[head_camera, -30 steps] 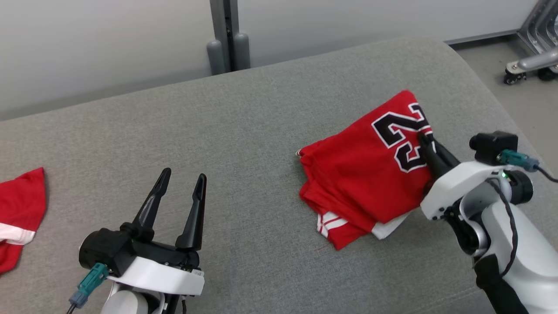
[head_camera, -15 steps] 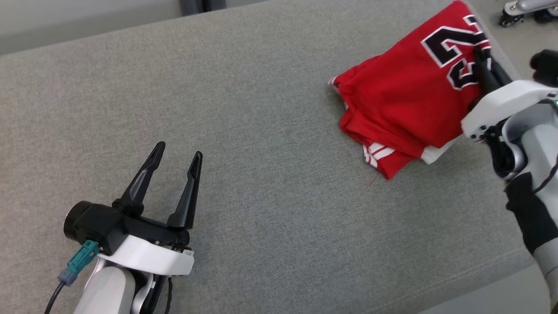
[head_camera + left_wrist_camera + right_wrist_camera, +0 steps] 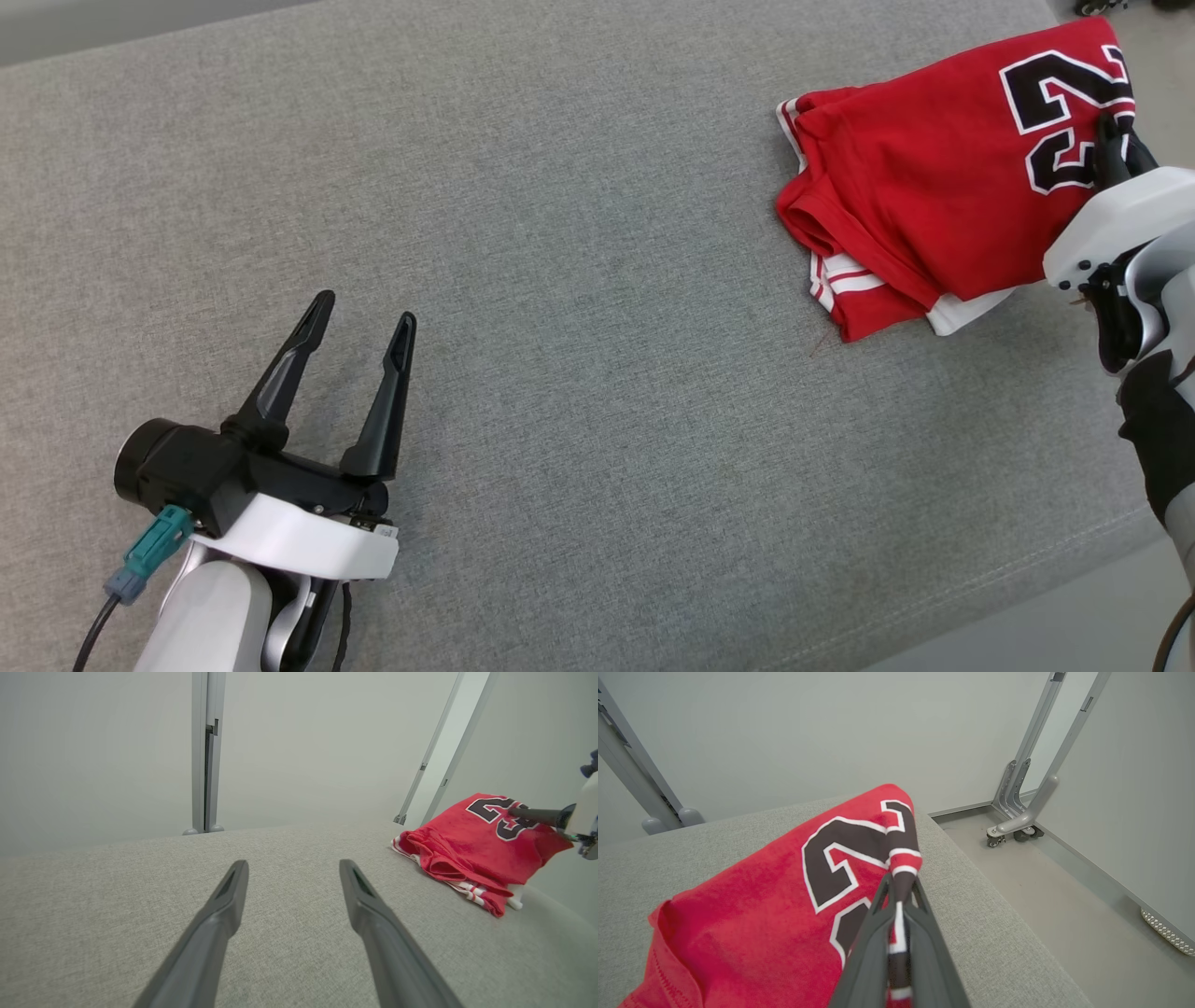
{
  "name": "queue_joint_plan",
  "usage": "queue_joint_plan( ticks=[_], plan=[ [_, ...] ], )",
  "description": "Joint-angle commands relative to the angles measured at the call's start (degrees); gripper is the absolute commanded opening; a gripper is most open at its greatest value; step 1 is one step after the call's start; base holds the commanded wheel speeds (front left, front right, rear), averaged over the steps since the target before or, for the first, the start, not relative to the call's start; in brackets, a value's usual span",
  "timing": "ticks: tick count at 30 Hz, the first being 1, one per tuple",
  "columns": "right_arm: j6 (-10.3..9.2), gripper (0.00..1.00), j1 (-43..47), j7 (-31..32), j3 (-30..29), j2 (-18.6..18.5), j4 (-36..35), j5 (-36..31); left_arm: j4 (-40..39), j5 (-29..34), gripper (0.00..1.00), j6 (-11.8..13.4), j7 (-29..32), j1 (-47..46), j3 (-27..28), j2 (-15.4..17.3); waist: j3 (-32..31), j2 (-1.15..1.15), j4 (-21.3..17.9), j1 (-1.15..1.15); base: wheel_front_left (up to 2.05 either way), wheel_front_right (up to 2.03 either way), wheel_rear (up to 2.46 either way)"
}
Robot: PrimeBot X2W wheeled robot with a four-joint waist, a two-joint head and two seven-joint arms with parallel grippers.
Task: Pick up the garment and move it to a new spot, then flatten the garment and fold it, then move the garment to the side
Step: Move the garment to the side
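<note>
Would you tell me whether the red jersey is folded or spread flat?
Folded: the red jersey lies in stacked layers, striped hems showing beneath, one edge pinched in the right claw.

garment (image 3: 924,187) number partly hidden behind right gripper (image 3: 1111,126); garment cut off at right wrist view's bottom edge.

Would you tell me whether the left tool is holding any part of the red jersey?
No, the left tool stands open over the grey surface, far from the red jersey.
</note>
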Motion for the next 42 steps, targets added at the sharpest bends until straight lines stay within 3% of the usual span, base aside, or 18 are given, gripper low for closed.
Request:
queue_joint_plan(
  ticks=[1,7,16,31,42],
  plan=[
    [0.01,1.00,-0.6,-0.5,-0.4,0.1,0.3,-0.4,-0.1,-0.2,1.00,-0.1,0.0,-0.7,0.2,0.3,0.0,0.00,-0.1,0.00,0.00,0.00,0.00],
    [0.01,1.00,1.5,-0.6,-3.8,0.3,-3.1,-5.0,0.4,-0.4,1.00,-0.1,0.0,-0.8,0.2,-0.1,-1.2,0.00,-0.1,0.00,0.00,0.00,0.00],
    [0.01,1.00,9.1,-0.5,-8.4,3.2,-17.9,-11.8,0.7,-0.6,1.00,-0.1,0.0,1.1,2.6,-2.1,-6.6,0.00,2.6,0.00,0.00,0.00,0.00],
    [0.01,1.00,27.3,-0.5,-1.9,4.9,-42.0,-8.1,-0.7,1.3,1.00,0.0,0.0,7.2,11.0,-5.6,-18.2,0.00,12.9,0.00,0.00,0.00,0.00],
    [0.01,1.00,42.1,1.1,-2.6,6.8,-50.8,-6.5,0.4,1.7,1.00,0.0,0.0,10.9,12.0,-7.4,-21.8,0.00,18.3,0.00,0.00,0.00,0.00]
  ],
)
